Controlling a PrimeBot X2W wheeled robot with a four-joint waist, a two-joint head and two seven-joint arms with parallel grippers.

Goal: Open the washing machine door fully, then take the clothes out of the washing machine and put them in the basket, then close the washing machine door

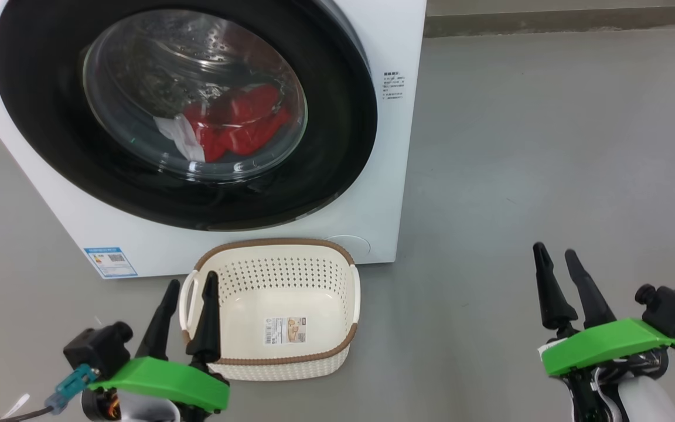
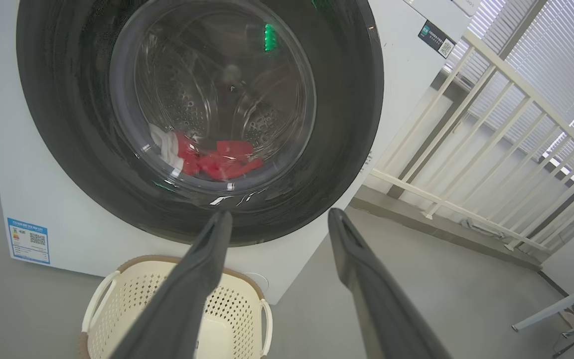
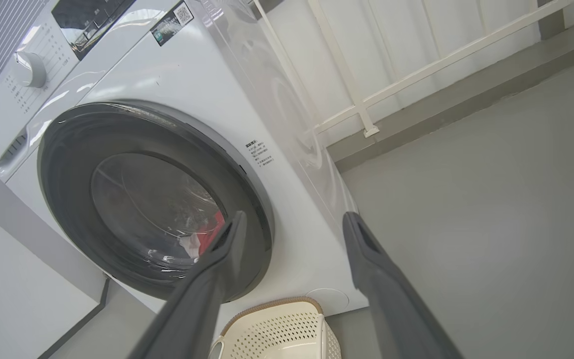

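There is one washing machine (image 1: 393,53), big and white, standing on the grey floor (image 1: 548,129). Its one round washing machine door (image 1: 337,117) is shut, with its black rim flat against the white front. Behind the glass lies one heap of clothes (image 1: 238,123), red with a bit of white, low in the drum.

One basket (image 1: 273,241) sits on the floor just in front of the machine, close to its bottom edge. The basket has two handles and one sticker inside.

There are two grippers. The left gripper (image 1: 192,280) has its two fingers spread apart and holds nothing. It is in the air, clear of the basket's left handle. The right gripper (image 1: 555,249) is also spread wide and holds nothing, well apart from the basket.

A wide stretch of floor runs to the right of the machine, up to a white railing (image 2: 486,65).
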